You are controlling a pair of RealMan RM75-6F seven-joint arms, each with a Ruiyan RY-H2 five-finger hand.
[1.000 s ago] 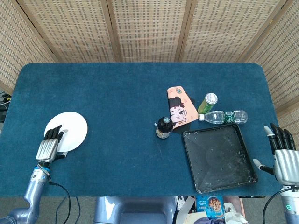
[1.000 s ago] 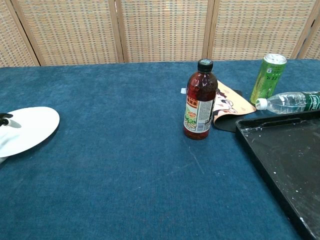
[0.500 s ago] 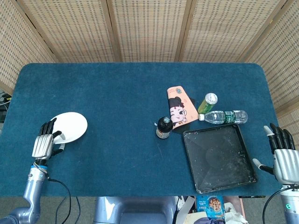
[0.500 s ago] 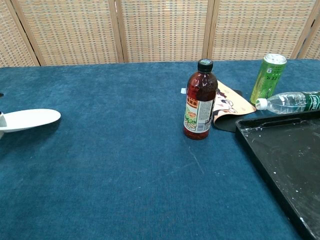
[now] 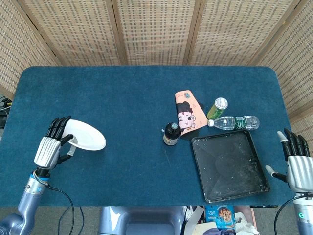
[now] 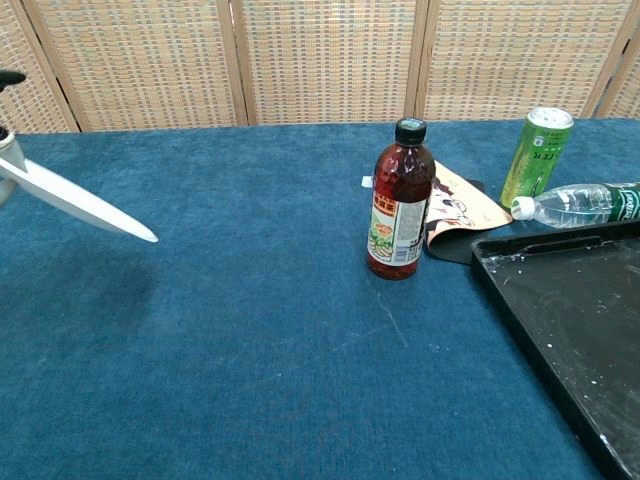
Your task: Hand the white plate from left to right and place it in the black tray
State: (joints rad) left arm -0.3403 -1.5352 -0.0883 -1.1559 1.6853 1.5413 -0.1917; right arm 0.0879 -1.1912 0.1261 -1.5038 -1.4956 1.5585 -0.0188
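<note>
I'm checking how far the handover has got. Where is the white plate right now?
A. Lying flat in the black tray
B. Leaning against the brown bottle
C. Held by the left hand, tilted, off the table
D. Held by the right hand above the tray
C: the left hand grips the white plate by its edge, and the chest view shows it tilted above the cloth, while the black tray holds no plate and the right hand holds nothing.

white plate: tilted, lifted off the bench near its left edge
black tray: flat, bench's front right corner
</note>
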